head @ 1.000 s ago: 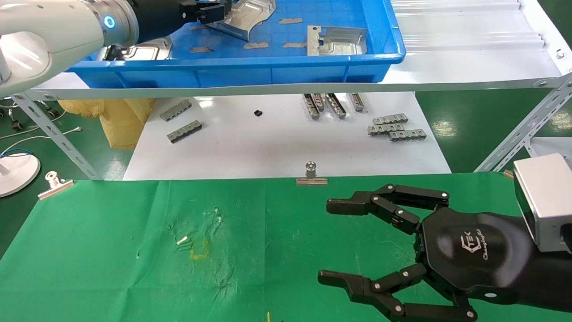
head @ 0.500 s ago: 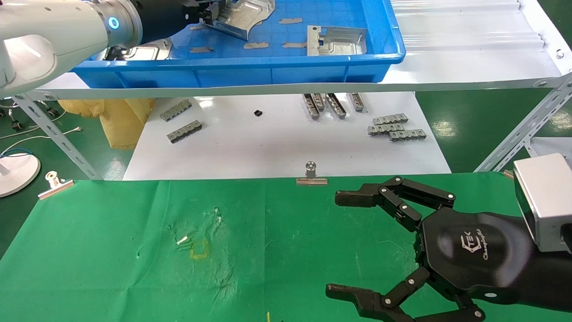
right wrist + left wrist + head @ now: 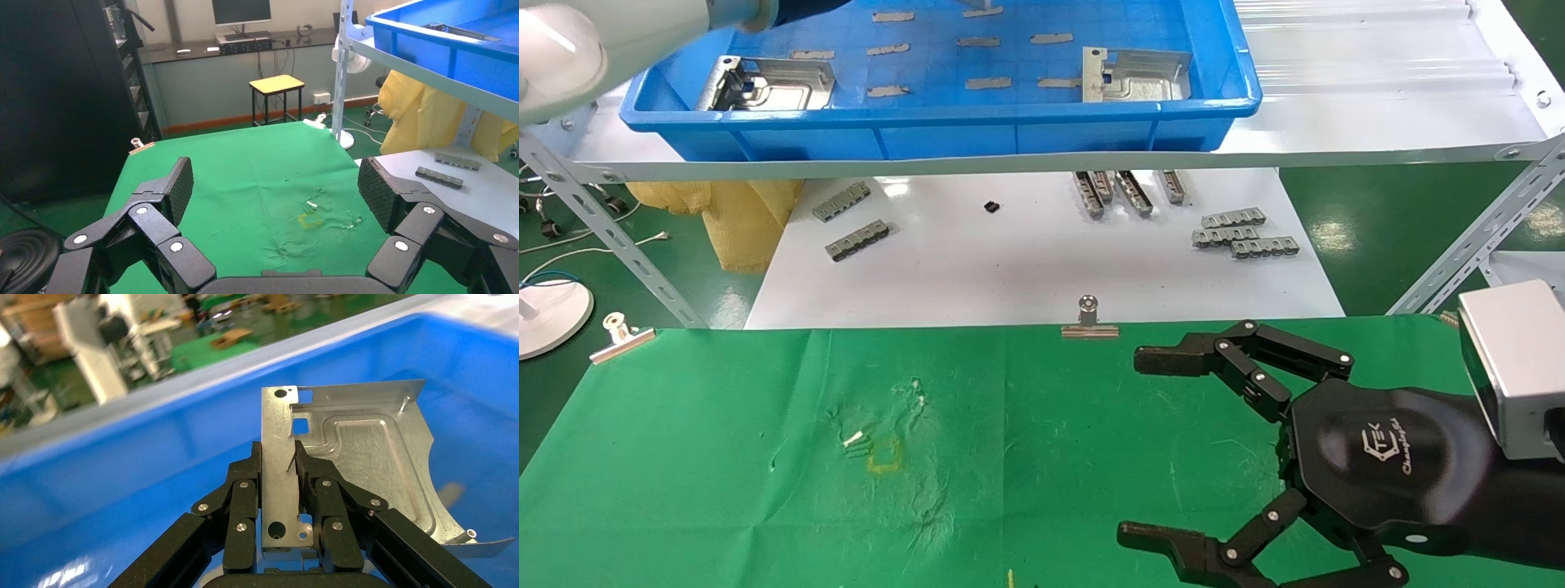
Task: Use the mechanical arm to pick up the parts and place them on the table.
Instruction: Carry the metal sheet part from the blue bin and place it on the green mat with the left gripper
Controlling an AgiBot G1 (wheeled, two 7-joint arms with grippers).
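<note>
Head view: my left arm (image 3: pixel 568 37) had risen out of the blue tray (image 3: pixel 944 131) since a second earlier, and the plate formerly at the tray's back was gone with it; only its lower edge (image 3: pixel 981 11) showed at the frame's top. Two plates, left (image 3: pixel 768 82) and right (image 3: pixel 1133 75), lay in the tray. The green cloth (image 3: pixel 723 490) stood bare around its yellow mark (image 3: pixel 883 456).

Left wrist view: my left gripper (image 3: pixel 280 478) was clamped on the part (image 3: pixel 355 459) by its holed flange, above the tray's floor. I judged the pick complete, transfer pending, with the tray's rim to be cleared.

Right wrist view: my right gripper (image 3: pixel 275 184) hung spread wide over the cloth's right side, wider than a second before, leaving the marked area open.
</note>
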